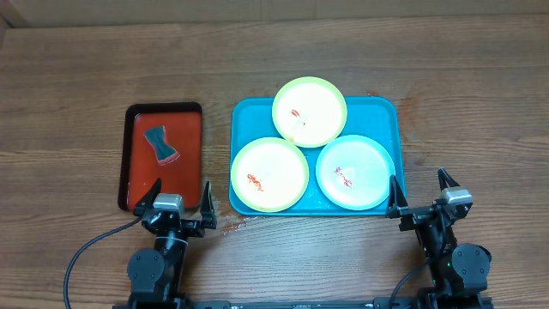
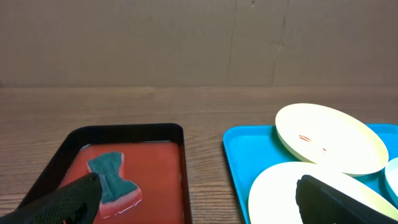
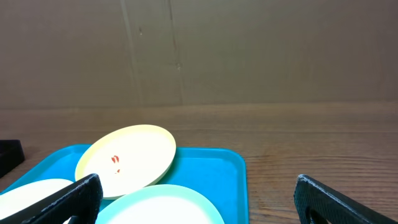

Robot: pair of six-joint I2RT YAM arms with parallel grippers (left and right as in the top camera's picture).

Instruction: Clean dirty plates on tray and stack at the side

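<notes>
Wooden tabletop: sponge lies just ahead of the spread left gripper, lengthwise away; right gripper, also spread, is farther

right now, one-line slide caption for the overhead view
Three red-smeared plates wait on the turquoise tray, a sponge in the red tray.

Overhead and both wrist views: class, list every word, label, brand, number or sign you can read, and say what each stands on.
No readable text in any view.
The back yellow-green plate, front yellow-green plate and light blue plate: red smears only, no writing.
The turquoise tray, red tray and sponge: no lettering visible.
</notes>
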